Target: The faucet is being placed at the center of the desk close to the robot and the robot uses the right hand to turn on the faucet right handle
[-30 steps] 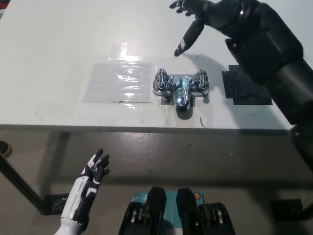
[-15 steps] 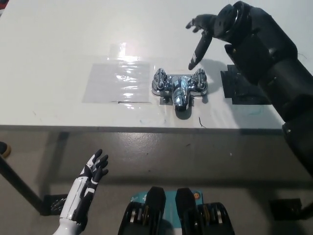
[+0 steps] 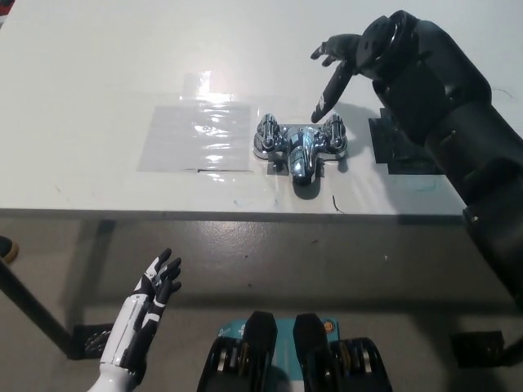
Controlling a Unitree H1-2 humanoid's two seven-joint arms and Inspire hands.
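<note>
A chrome faucet (image 3: pixel 301 147) sits near the front edge of the white desk (image 3: pixel 98 90), spout toward me. Its right handle (image 3: pixel 335 133) is at picture right, its left handle (image 3: pixel 269 133) at picture left. My black right hand (image 3: pixel 339 64) hovers open just above and behind the right handle, fingers spread and one long finger pointing down toward it without touching. My white left hand (image 3: pixel 145 314) rests open below the desk edge at lower left.
A clear plastic sheet (image 3: pixel 198 136) is taped flat on the desk left of the faucet. A black patch (image 3: pixel 404 147) lies to the faucet's right, partly under my right arm. The desk's front edge (image 3: pixel 245 214) runs across the picture.
My right hand has come down and toward the faucet, from the far top of the picture to just above the right handle. The left hand has stayed still.
</note>
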